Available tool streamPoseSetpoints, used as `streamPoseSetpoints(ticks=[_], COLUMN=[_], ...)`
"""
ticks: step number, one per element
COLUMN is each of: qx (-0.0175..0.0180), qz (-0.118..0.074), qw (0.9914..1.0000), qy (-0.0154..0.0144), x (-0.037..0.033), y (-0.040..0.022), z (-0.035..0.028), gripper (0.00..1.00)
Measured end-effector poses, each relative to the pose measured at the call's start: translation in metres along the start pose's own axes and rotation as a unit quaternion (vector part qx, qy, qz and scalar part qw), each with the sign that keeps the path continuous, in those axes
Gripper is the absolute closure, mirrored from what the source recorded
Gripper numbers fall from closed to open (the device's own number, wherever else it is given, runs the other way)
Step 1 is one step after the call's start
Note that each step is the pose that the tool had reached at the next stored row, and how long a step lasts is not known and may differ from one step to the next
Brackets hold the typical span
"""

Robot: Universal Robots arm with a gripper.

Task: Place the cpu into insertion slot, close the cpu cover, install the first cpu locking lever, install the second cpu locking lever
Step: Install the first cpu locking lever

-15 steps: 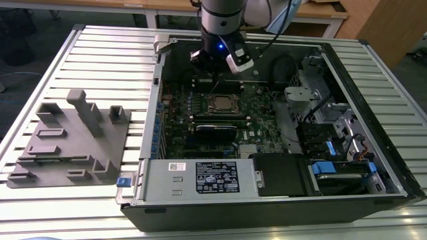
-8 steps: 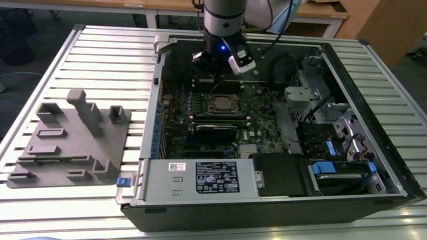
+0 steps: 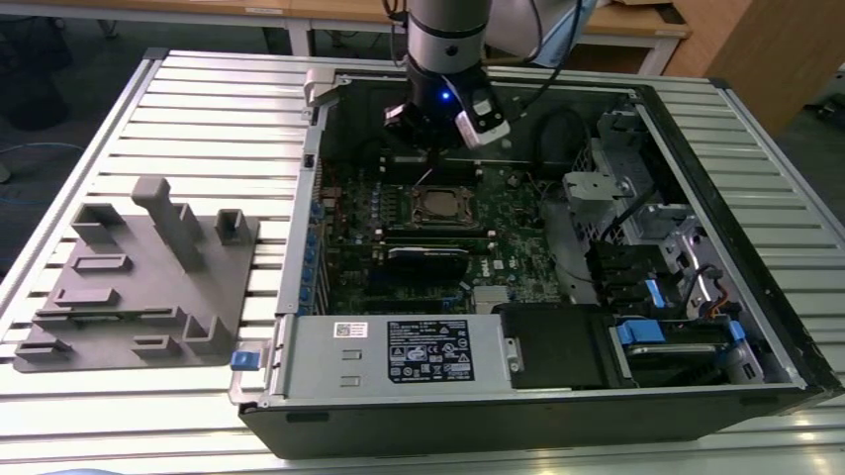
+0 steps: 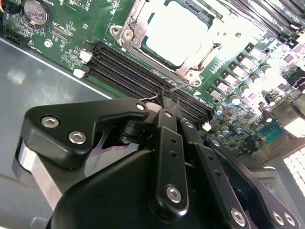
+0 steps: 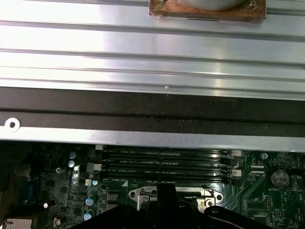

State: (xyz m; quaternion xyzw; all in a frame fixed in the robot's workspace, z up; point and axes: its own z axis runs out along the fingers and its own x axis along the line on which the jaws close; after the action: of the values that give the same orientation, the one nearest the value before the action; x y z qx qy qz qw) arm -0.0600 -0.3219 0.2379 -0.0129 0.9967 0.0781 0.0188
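Note:
My gripper [image 3: 426, 163] hangs inside the open computer case, just behind the insertion slot [image 3: 442, 206] on the green board. In the second wrist view the fingers [image 4: 167, 109] are pressed together, their tip touching a thin wire cpu locking lever [image 4: 180, 87] at the socket's edge beside the memory slots. The cpu [image 4: 178, 31] lies in the socket with its bright silver top showing. The cpu cover [image 4: 143, 24] lies flat around it as a silvery frame. In the first wrist view the dark gripper [image 5: 167, 193] stands before the socket rim [image 5: 143, 194].
Long black memory slots [image 4: 128, 67] run beside the socket. The case wall [image 5: 152, 112] and slatted table [image 3: 198, 119] lie behind. A grey fixture block [image 3: 145, 277] sits on the exterior view's left; the power supply [image 3: 396, 351] and drive bays [image 3: 647, 297] are in the case.

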Motion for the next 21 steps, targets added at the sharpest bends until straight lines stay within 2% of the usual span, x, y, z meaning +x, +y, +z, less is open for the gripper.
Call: streamPoseSetpoints(ticks=[5, 10, 21], qx=[0.0043, 0.0055, 0.0057], qz=[0.000, 0.001, 0.001], qw=[0.99999, 0.99998, 0.99998], qy=[0.0000, 0.0001, -0.0001], x=[-0.0028, -0.0049, -0.0070], y=[0.0008, 0.0011, 0.0010], z=[0.0022, 0.0044, 0.0068], gripper=[0.89, 0.89, 0.89])
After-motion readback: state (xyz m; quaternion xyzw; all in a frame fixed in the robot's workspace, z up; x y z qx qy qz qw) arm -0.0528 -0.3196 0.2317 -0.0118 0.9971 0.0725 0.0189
